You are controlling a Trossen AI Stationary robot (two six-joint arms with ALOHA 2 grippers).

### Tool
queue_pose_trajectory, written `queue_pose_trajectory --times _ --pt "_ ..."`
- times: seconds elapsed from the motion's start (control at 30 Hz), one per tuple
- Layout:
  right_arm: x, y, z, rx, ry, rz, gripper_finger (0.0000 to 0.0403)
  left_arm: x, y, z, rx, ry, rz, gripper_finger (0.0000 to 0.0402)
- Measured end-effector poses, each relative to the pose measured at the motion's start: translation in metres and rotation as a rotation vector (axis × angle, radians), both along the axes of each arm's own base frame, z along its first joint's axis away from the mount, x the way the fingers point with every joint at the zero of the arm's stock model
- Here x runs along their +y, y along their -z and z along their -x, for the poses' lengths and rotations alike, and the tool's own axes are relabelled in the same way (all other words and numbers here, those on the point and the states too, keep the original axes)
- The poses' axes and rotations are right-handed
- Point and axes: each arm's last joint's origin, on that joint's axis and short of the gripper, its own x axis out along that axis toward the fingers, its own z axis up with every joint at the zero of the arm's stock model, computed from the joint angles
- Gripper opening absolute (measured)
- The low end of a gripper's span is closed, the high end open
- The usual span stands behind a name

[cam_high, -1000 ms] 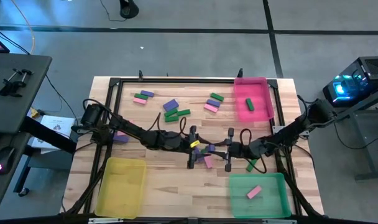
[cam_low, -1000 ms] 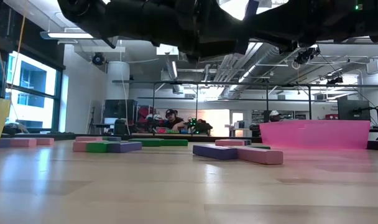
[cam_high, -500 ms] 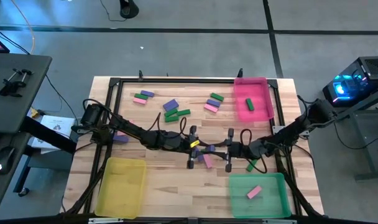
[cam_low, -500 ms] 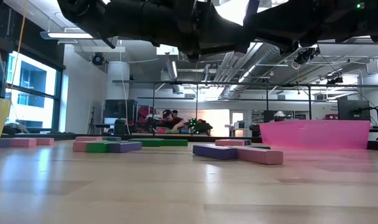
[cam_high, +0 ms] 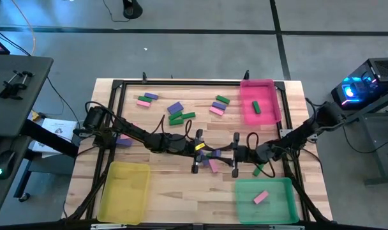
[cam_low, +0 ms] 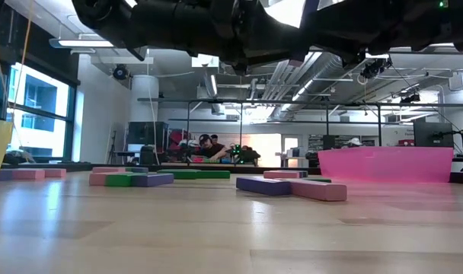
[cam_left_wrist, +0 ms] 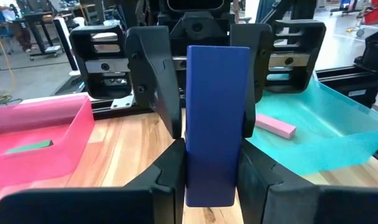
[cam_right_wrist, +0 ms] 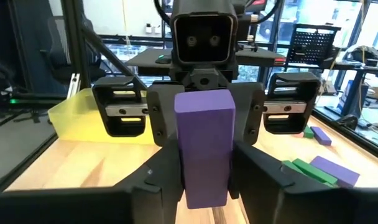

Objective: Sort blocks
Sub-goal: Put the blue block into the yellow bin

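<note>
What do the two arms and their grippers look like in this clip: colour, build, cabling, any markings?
Both arms are dark, jointed and slim, with black cables looping along them. The left gripper and right gripper are black, each with two broad flat fingers on a crossbar with silver rail sections. A dark camera housing with two lenses sits above the left gripper in the right wrist view. No readable markings.

I'm working in a robotics lab: exposed ceiling ducts (cam_low: 292,76), desks where people (cam_low: 209,146) sit at twelve o'clock, and a lit computer tower (cam_high: 363,86) at three o'clock.
</note>
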Motion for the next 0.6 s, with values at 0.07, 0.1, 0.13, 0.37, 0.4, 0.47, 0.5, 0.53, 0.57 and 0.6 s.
queue_pose_trajectory --times 0.07,0.1,0.13,0.37,0.4,0.47,0.5,0.53,0.57,0.6 --pt "0.000 -0.002 0.001 -0.008 0.002 -0.014 0.0137 0.000 0.001 0.000 0.010 -0.002 0.006 0.0078" --pt "-0.001 -0.004 0.001 -0.013 0.002 -0.017 0.0143 0.000 0.001 0.000 0.014 -0.003 0.005 0.0078" --pt "-0.001 -0.005 0.002 -0.019 0.002 -0.020 0.0151 0.000 0.001 0.000 0.018 -0.002 0.004 0.0078" --pt "-0.004 -0.024 0.009 -0.093 0.013 -0.070 0.0215 -0.001 0.005 0.001 0.054 -0.010 -0.008 0.0078" --pt "-0.004 -0.028 0.011 -0.109 0.014 -0.079 0.0220 -0.002 0.007 0.002 0.069 -0.013 -0.014 0.0078" --pt "-0.005 -0.035 0.015 -0.136 0.010 -0.093 0.0225 -0.001 0.008 0.002 0.083 -0.029 -0.021 0.0078" --pt "-0.005 -0.039 0.017 -0.148 0.004 -0.099 0.0226 -0.001 0.008 0.002 0.081 -0.036 -0.023 0.0078" --pt "-0.005 -0.043 0.019 -0.164 -0.003 -0.108 0.0226 -0.001 0.008 0.002 0.074 -0.041 -0.024 0.0078" --pt "-0.005 -0.046 0.022 -0.177 -0.009 -0.114 0.0226 -0.002 0.006 0.002 0.069 -0.041 -0.032 0.0078" --pt "-0.005 -0.049 0.024 -0.187 -0.013 -0.118 0.0226 -0.003 0.004 0.003 0.072 -0.044 -0.047 0.0078"
